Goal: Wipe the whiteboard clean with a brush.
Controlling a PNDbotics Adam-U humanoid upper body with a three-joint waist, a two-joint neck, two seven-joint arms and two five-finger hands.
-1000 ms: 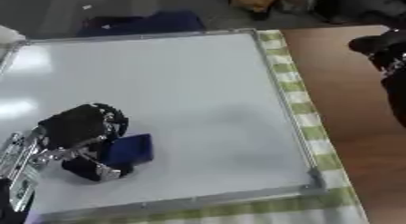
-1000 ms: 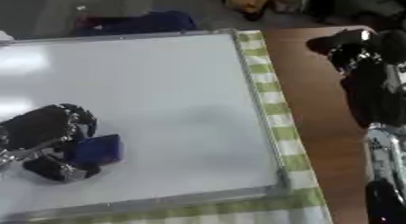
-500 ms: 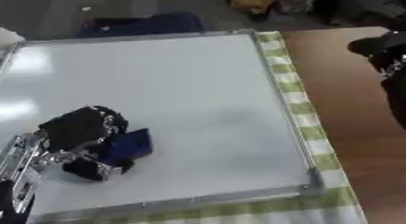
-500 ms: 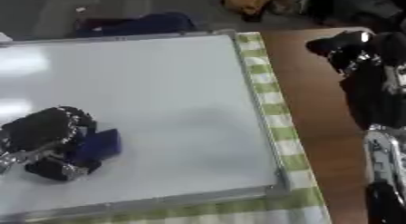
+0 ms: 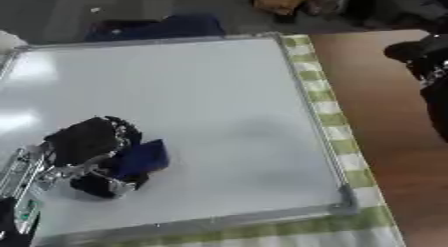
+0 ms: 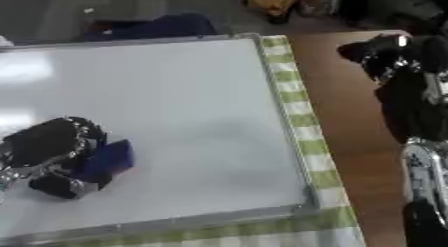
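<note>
- Left hand [image 5: 83, 146] curled round the blue brush [image 5: 142, 158], near the whiteboard [image 5: 201, 101] front-left corner.
- Probably light, stiffish; best gripped across the back.
- Right hand [image 6: 378, 51]: can't tell.

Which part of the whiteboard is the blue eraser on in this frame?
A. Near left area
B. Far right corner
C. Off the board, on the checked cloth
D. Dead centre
A: the left hand is curled round the blue eraser, which sits on the near left area of the whiteboard, well away from the checked cloth.
</note>
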